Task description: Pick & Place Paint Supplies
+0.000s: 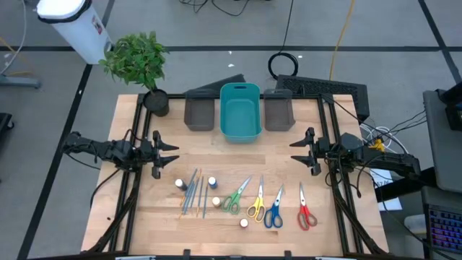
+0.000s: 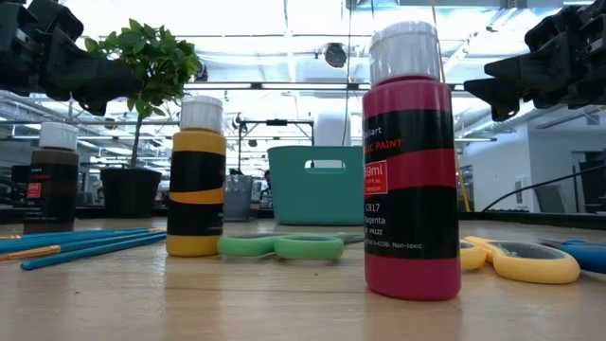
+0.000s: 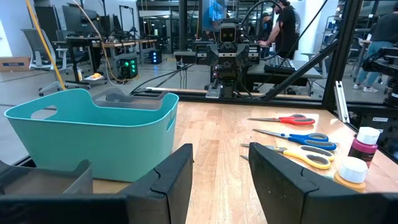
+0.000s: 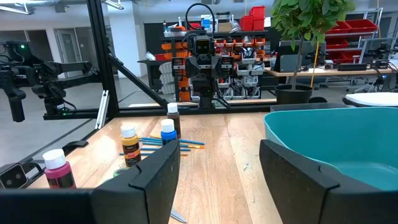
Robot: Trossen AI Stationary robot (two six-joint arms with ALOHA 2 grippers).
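Note:
Several small paint bottles stand upright on the wooden table near its front: magenta [image 2: 410, 161], yellow [image 2: 197, 180], brown [image 2: 52, 180] and blue [image 4: 168, 134]. Thin brushes [image 1: 193, 191] lie flat among them. To their right lie scissors with green [image 1: 234, 196], yellow [image 1: 256, 204], blue [image 1: 274, 209] and red [image 1: 304, 211] handles. My left gripper [image 1: 170, 153] hovers open at the table's left side, above the table. My right gripper [image 1: 297, 152] hovers open at the right side. Both point level toward the table's middle, with nothing between their fingers.
A teal bin [image 1: 240, 110] stands at the far middle of the table, with a dark grey bin [image 1: 201, 112] on its left and another [image 1: 278, 110] on its right. A potted plant [image 1: 156, 101] stands at the far left corner. Bare wood lies between the grippers.

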